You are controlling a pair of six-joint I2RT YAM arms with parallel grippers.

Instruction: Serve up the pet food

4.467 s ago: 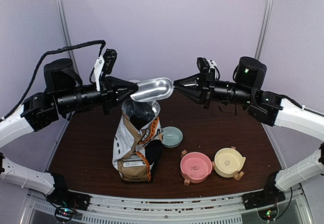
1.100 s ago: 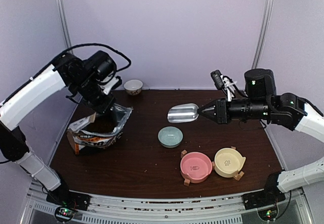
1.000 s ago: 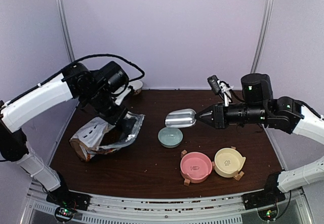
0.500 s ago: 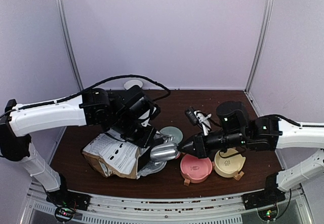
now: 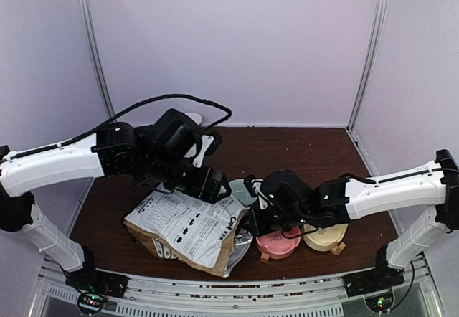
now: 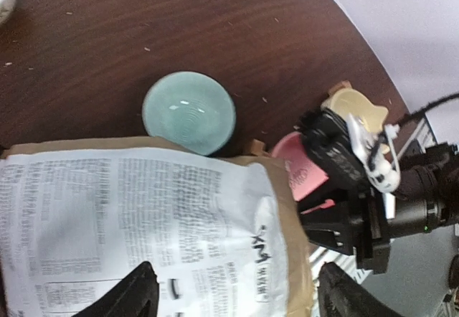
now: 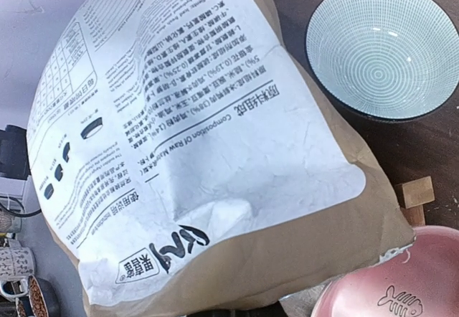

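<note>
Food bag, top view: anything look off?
Yes. The paper bag lies flat on its side on the table instead of standing upright, its crumpled open end beside the pink bowl. The left gripper hangs open just above it. The teal bowl is empty.

Table (image 5: 308, 152): dark brown wood, scattered with small pale specks.
Paper bag (image 5: 190, 227): lying flat at front left, white printed panel up, brown border; silvery lining shows at its right end.
Teal bowl (image 6: 188, 111): upright, ringed pattern inside, just beside the bag's edge.
Pink bowl (image 7: 387, 295): fish-bone mark inside, close against the bag's right end.
Yellow bowl (image 5: 326, 237): just right of the pink bowl, on wooden feet.
Pale bowl (image 5: 192, 117): rear edge, mostly hidden.
</note>
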